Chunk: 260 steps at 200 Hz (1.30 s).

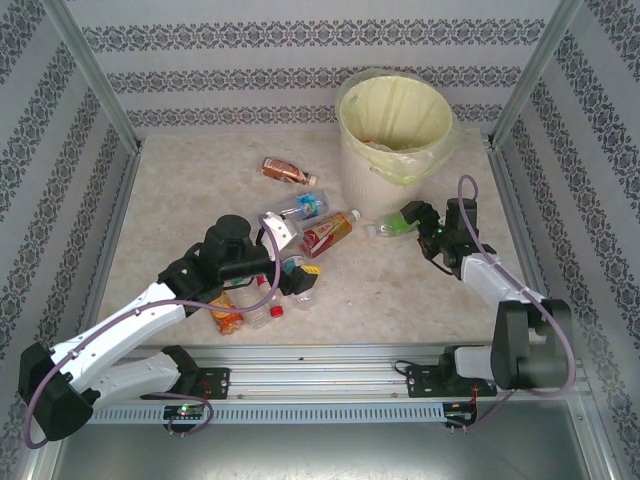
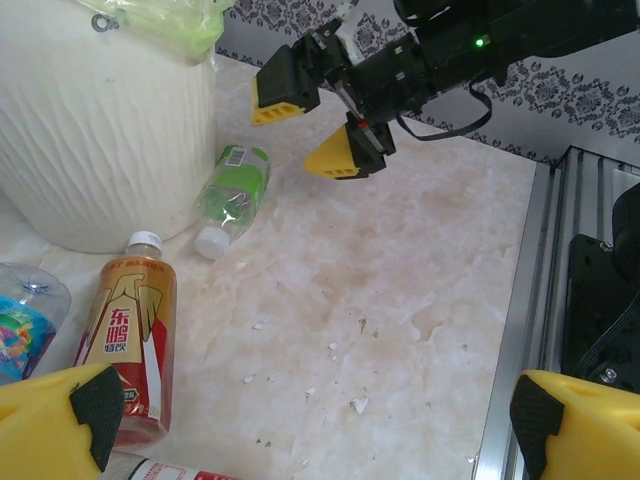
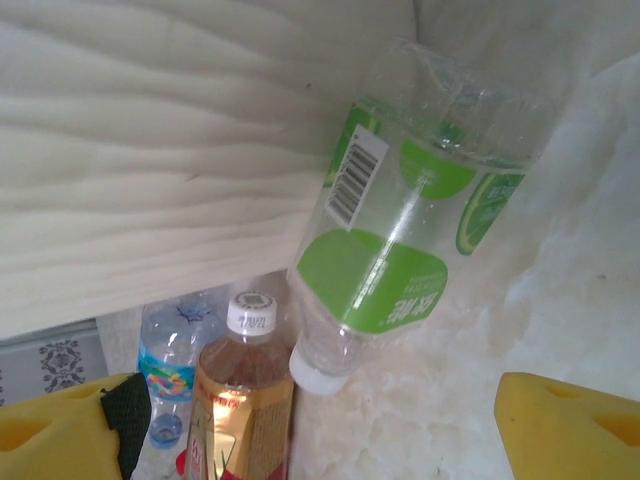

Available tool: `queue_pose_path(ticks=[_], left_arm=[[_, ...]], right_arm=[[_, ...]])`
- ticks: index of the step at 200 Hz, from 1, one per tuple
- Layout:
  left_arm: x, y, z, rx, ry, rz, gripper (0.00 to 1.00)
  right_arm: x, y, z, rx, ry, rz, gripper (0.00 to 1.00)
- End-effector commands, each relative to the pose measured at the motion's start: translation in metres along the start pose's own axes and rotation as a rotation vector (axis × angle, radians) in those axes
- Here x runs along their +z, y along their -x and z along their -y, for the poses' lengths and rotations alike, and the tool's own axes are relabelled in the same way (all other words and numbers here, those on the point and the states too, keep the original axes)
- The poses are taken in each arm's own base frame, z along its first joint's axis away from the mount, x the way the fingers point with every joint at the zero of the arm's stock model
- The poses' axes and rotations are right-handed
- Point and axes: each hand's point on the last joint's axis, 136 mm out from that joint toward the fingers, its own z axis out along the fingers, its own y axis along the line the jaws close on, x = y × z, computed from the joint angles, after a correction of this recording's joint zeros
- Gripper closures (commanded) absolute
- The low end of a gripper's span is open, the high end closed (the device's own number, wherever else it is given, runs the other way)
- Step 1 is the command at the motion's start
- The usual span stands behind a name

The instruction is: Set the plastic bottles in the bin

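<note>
Right pincer (image 2: 312,125) spread wide, green-labelled bottle (image 3: 400,230) just ahead, lying beside the bin (image 2: 100,130), left pincer (image 2: 315,415) wide too

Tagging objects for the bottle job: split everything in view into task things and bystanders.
Job: bin; green-label bottle; red-gold bottle; blue-label bottle; brown bottle; near-left bottle heap.
Not job: white flecks on the tabletop; metal rail; patterned wall.

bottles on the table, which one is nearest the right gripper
The green-labelled bottle lying beside the bin's base, right by the open right gripper; the rest, like the red-and-gold bottle, lie farther left.
</note>
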Motion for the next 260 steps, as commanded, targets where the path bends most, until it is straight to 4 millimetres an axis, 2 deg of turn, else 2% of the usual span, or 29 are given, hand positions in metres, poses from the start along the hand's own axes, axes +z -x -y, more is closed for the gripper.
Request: queue_pose_path(ticks=[1,51,133,173,260], left_arm=[[-0.002,0.007,0.001,0.026,0.005,0.004,0.0],[-0.002,0.006,0.0,0.028,0.01,0.001,0.0],[-0.002,0.005,-0.001,0.04,0.015,-0.002,0.0],[-0.002,0.004,-0.001,0.039,0.014,-0.003,0.0],[-0.002,0.003,0.0,0.042,0.011,-0.005,0.0]], right_arm=[[0.011,0.01,-0.01,0.02,0.07,0.012,0.11],[0.038,0.017,0.001,0.073,0.061,0.006,0.12],[0.07,0.023,0.023,0.15,0.036,0.012,0.14],[0.077,0.023,0.04,0.191,-0.009,0.036,0.17],[0.079,0.021,0.056,0.227,-0.129,0.013,0.26]])
